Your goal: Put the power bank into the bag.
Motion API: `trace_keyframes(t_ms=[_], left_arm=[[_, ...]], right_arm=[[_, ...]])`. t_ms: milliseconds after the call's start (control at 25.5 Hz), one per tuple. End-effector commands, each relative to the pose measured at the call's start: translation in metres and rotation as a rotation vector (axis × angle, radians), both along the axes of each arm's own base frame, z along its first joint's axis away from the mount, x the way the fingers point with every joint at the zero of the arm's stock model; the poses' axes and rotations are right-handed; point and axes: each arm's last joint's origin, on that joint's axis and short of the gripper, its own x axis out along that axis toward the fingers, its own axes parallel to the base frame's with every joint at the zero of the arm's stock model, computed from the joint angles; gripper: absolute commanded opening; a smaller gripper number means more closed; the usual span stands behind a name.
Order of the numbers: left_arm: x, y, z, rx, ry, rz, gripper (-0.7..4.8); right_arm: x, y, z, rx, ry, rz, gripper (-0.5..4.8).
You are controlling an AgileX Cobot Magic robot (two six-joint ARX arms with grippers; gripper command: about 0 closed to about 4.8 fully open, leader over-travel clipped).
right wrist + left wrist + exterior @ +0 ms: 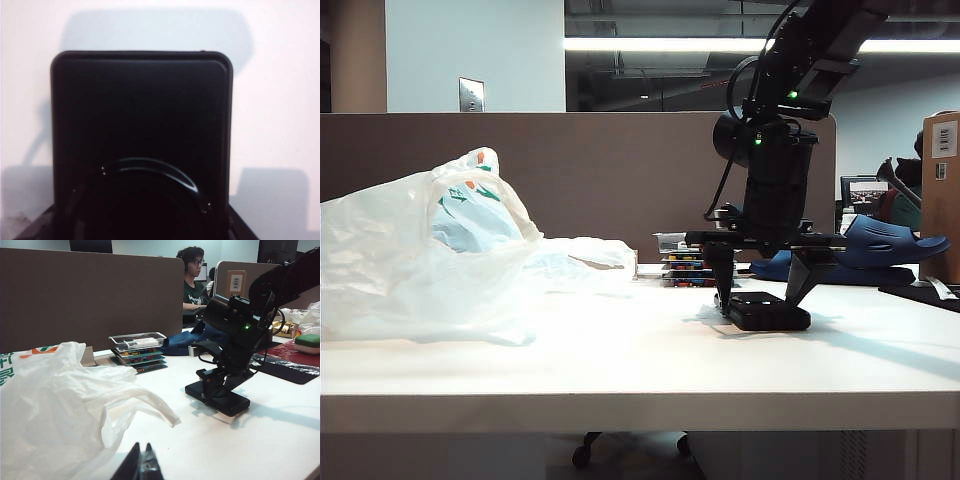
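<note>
Right gripper spread wide, fingers straddling power bank flat on white table, grip not sealed | left gripper pinched closed beside crumpled bag

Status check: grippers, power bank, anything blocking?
Right gripper down over power bank, fingers straddling it, not clamped. Left gripper shut, parked. Bag left, path clear.
</note>
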Motion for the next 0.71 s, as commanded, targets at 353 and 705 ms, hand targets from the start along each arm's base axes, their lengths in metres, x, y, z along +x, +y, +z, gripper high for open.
trace_keyframes(t_ms=[353,705], left_arm=[[-0.0017,-0.0015,0.0022,0.011,-0.01,-0.07,-0.05],[-0.0009,-0.0018,-0.0051,0.01,0.071,-0.084,-0.05]], right_arm=[[0.0001,0.0023,0.0005,0.01,-0.006,0.004,2.02],[0.0001,0.0023,0.0011,0.011,-0.007,0.004,1.98]])
